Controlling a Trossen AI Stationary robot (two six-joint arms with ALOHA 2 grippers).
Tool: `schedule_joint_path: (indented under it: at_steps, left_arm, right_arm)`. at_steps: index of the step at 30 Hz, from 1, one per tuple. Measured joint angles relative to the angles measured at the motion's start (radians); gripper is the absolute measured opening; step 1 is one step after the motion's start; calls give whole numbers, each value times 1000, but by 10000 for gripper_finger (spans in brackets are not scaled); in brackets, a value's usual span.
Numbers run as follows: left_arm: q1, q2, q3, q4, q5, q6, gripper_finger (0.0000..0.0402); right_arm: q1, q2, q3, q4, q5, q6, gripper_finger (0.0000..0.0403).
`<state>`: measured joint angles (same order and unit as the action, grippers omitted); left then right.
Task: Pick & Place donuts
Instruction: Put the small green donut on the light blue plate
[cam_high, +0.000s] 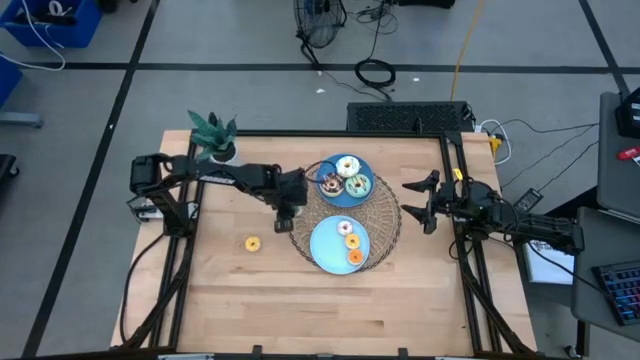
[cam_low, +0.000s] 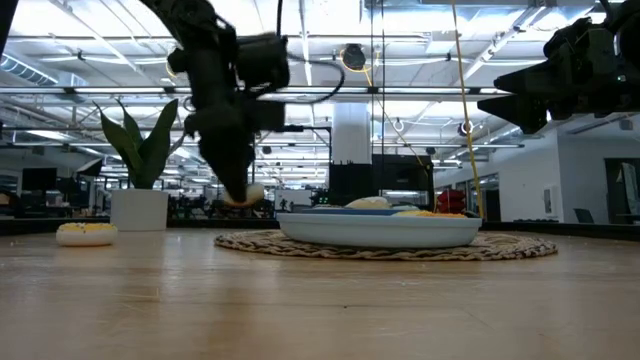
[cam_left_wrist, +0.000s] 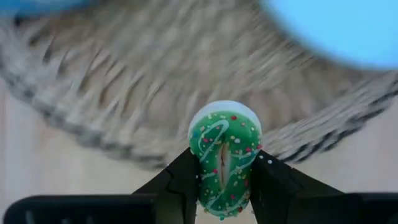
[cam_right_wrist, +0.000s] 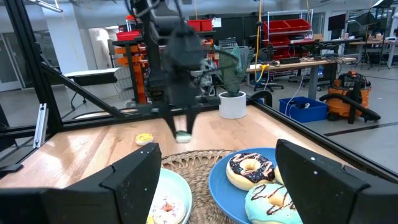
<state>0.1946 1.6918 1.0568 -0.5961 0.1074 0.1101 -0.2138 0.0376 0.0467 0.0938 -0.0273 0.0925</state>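
The green donut (cam_left_wrist: 224, 163) was pinched between the left gripper (cam_left_wrist: 225, 186)'s two fingers, lying roughly flat with its sprinkled icing facing the wrist camera and most of the ring sticking out past the fingertips. That looked like the risk: held so near its rim, the ring could pivot or squirt out if the arm swung hard, and it would then land on the woven mat (cam_left_wrist: 155, 81) below rather than on a blue plate (cam_high: 341, 245). The left arm reached in from its side of the table (cam_high: 400, 300), wrist tipped down, fingers pointing at the mat's edge and raised clear of it. The right gripper (cam_high: 418, 201) waited beside the mat's far edge, fingers spread wide and empty. A yellow donut (cam_high: 252, 243) lay alone on the table, apart from both grippers.
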Motion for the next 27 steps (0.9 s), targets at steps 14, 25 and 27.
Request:
schedule_joint_path:
  at_steps: [14,25,27]
  left_arm:
    - [-227,134,256,55,-203,13,96]
    - [-228,394,493,-51,-206,22,93]
    - [-228,397,494,-37,-206,21,93]
  right_arm:
    - [0,0,0,0,0,0,304]
    - [0,0,0,0,0,0,304]
    - [0,0,0,0,0,0,304]
